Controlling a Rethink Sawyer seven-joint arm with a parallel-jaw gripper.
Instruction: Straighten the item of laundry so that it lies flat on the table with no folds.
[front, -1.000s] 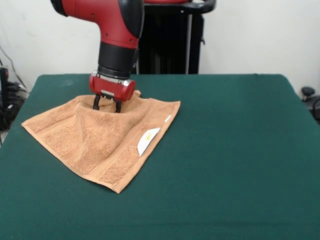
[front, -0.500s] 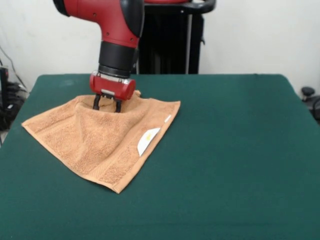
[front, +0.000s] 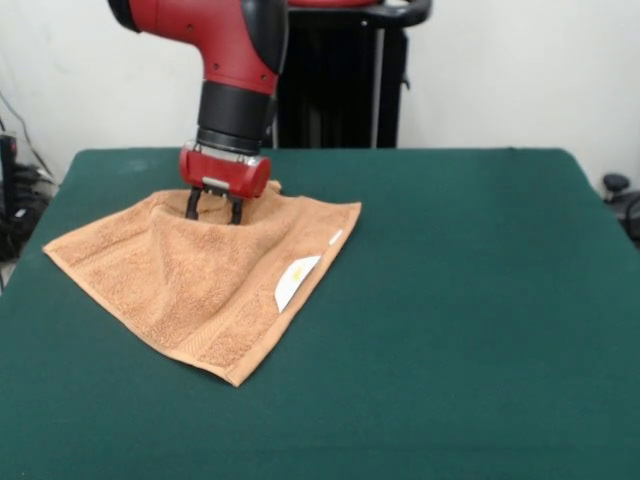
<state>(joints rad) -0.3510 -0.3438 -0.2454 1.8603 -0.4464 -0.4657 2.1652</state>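
The item of laundry (front: 190, 285), an orange-tan terry towel with a white label (front: 297, 282) at its right edge, lies on the left part of the dark green table (front: 460, 300). It rises like a tent toward its far edge. There my gripper (front: 214, 212) comes straight down, its two dark fingers (front: 192, 206) spread apart in the cloth at the peak. The near corner of the towel rests flat, pointing at the table's front. The far corner behind the gripper is partly hidden.
A black stand (front: 340, 75) rises behind the table's far edge. Cables and dark gear (front: 15, 200) sit off the left side. A small dark object (front: 615, 185) lies beyond the right edge.
The gripper has stayed in place with its fingers still apart in the cloth. The towel's outline on the table is almost unchanged.
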